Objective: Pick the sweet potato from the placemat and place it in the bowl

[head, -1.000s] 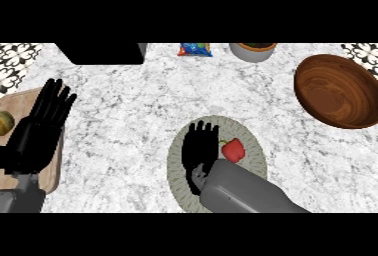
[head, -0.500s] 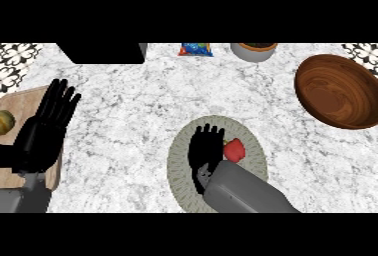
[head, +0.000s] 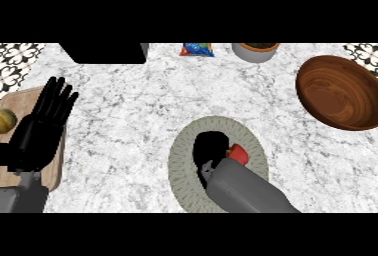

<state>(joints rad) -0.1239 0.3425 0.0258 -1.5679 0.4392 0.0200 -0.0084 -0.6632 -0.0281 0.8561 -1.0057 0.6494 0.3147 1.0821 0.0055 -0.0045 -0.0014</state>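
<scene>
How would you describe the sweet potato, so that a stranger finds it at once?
Find the oval grey-green woven placemat on the marble counter. On its right half, beside the black right hand, lies the small reddish sweet potato, the only red thing there.

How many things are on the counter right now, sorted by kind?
Food: 3, namely sweet potato, round fruit, snack bag
Vessels: 2, namely bowl, pot
Mats and boards: 2, namely placemat, cutting board
Dark box: 1
Total: 8
</scene>
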